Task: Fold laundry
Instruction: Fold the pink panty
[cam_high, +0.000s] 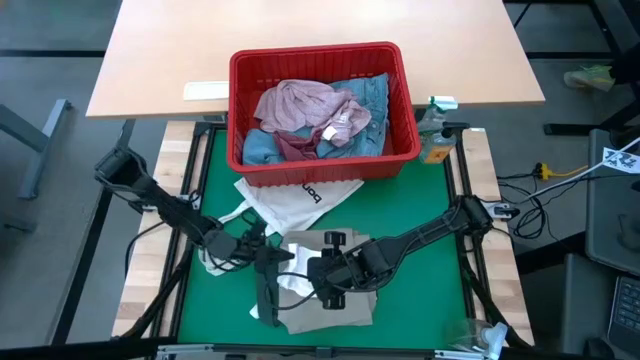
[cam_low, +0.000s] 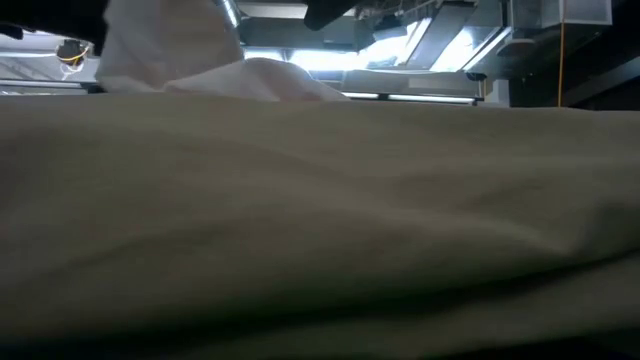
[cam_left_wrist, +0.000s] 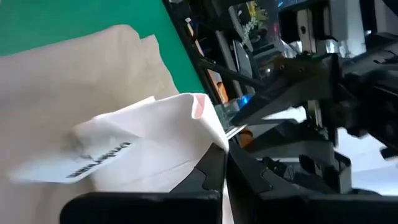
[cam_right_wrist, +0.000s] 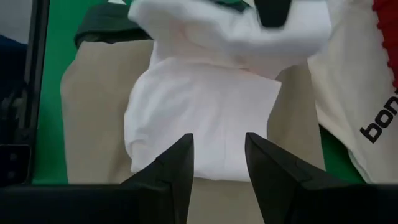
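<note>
I'm watching the high view, and both arms meet low in the frame over the green worktop (cam_high: 400, 200). My left end effector (cam_high: 268, 262) sits just left of centre, fingers pressed together and pinching a white garment (cam_high: 292, 283); the left wrist view shows the cloth's folded edge, with a small printed label, caught right at the dark fingertips (cam_left_wrist: 214, 165). My right end effector (cam_high: 330, 292) is just to the right of it, fingers spread partway and hovering above that same white garment (cam_right_wrist: 205, 118), not gripping anything that I can see.

Under both lies the beige trousers (cam_high: 335, 312), folded into a rough square at the lower centre of the frame. The low view is almost filled by that beige cloth (cam_low: 320, 230), with a bit of white fabric showing at the upper left.

A white tote bag (cam_high: 295, 196) with black lettering lies just above the trousers. Behind it, in the upper centre, the red basket (cam_high: 320, 60) holds a mottled pink top (cam_high: 305, 105) and light blue denim jeans (cam_high: 372, 95).
</note>
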